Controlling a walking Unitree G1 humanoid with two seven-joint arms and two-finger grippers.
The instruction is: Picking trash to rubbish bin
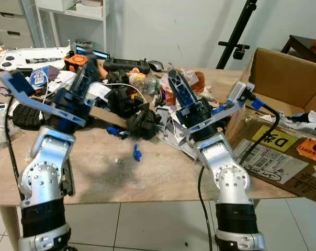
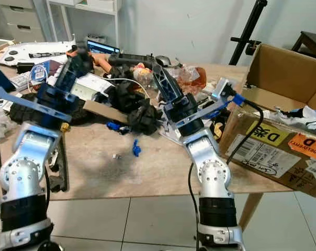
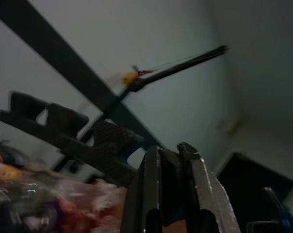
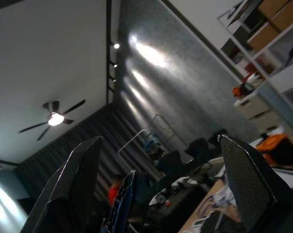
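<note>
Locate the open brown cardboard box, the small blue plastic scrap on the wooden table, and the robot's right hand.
Open brown cardboard box [image 1: 283,70]: left eye view, inner back wall.
Small blue plastic scrap [image 1: 136,153]: left eye view, its middle.
Right hand [image 4: 161,187]: right wrist view, between fingertips.

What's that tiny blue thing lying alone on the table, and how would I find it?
Start at the wooden table and find the bare patch between the two silver arms, in front of the clutter heap. The small blue piece lies there, just right of a tinier pale bit. It sits apart from the pile and is bright blue.
</note>
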